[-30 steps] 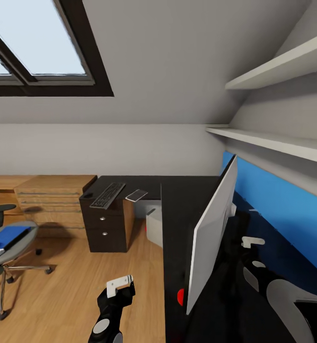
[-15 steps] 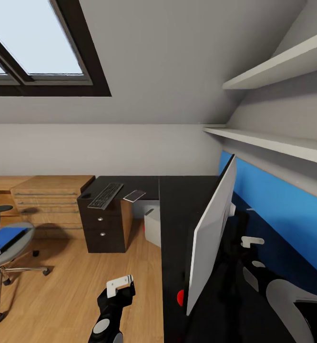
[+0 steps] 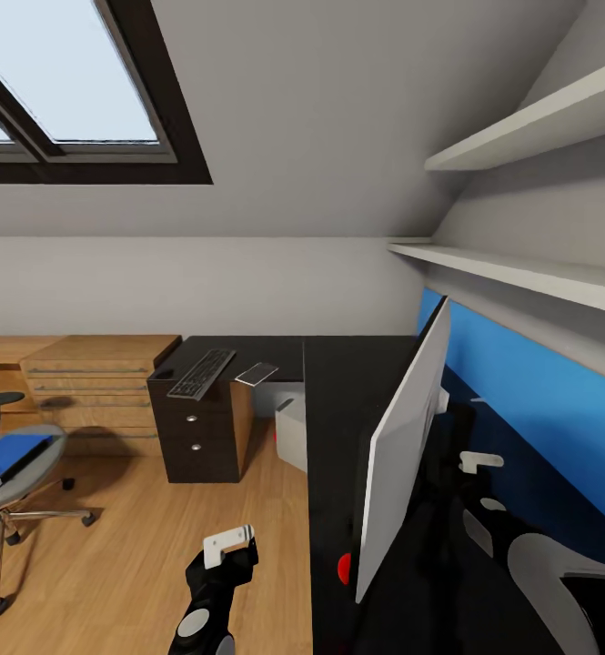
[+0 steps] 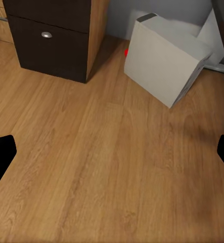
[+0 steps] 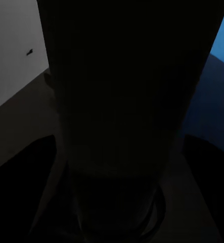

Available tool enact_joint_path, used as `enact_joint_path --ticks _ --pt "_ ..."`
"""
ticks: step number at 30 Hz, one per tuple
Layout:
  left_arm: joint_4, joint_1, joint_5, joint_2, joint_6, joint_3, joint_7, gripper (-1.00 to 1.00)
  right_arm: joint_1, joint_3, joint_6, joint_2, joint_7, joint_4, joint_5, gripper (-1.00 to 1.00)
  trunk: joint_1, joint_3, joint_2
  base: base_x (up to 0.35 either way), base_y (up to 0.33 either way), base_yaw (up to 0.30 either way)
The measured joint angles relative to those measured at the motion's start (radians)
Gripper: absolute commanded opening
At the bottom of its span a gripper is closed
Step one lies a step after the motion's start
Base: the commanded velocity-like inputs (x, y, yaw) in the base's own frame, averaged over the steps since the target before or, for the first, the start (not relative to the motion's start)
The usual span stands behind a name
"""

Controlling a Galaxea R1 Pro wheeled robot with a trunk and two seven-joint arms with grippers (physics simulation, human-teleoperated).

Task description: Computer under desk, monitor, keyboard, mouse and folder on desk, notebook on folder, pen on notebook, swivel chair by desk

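Note:
My right gripper holds the monitor (image 3: 402, 455) edge-on over the black desk (image 3: 338, 382), white back toward me. My right gripper (image 3: 473, 459) is behind it by the blue wall, closed around the dark monitor stand (image 5: 127, 101); its jaws are lost in shadow. The keyboard (image 3: 204, 373) and the notebook (image 3: 257, 373) lie on the desk's far wing. The computer (image 3: 293, 432) (image 4: 165, 61) sits on the floor under the desk. The blue folder (image 3: 6, 455) rests on the swivel chair (image 3: 15, 514) at left. My left gripper (image 3: 229, 543) hangs open over the floor. Mouse and pen cannot be made out.
A dark three-drawer unit (image 3: 197, 437) (image 4: 51, 35) carries the desk's far end, with a light wooden cabinet (image 3: 93, 382) beyond it. White shelves (image 3: 520, 268) jut out above the blue wall panel (image 3: 539, 400). Wood floor (image 3: 138, 546) lies between chair and desk.
The head view swung slightly right a second ago, shifting the room left in the picture. Since half a second ago nothing has moved.

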Motion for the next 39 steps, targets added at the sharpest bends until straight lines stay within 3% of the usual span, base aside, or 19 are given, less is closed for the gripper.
enact_joint_path --ticks 7,25,39 --pt "0.0 0.0 0.0 0.0 0.0 0.0 0.0 1.0 0.0 0.004 0.0 0.0 0.001 0.0 0.0 -1.0 0.0 0.0 0.0 0.0 -0.093 0.0" --pt "0.0 0.0 0.0 0.0 0.0 0.0 0.0 1.0 0.0 -0.002 -0.001 -0.001 -0.002 0.0 0.0 -1.0 0.0 0.0 0.0 0.0 -0.295 0.0" --pt "0.0 0.0 0.0 0.0 0.0 0.0 0.0 1.0 0.0 -0.007 0.005 -0.002 -0.01 0.001 -0.005 -1.0 0.0 0.0 0.0 0.0 -0.124 0.0"
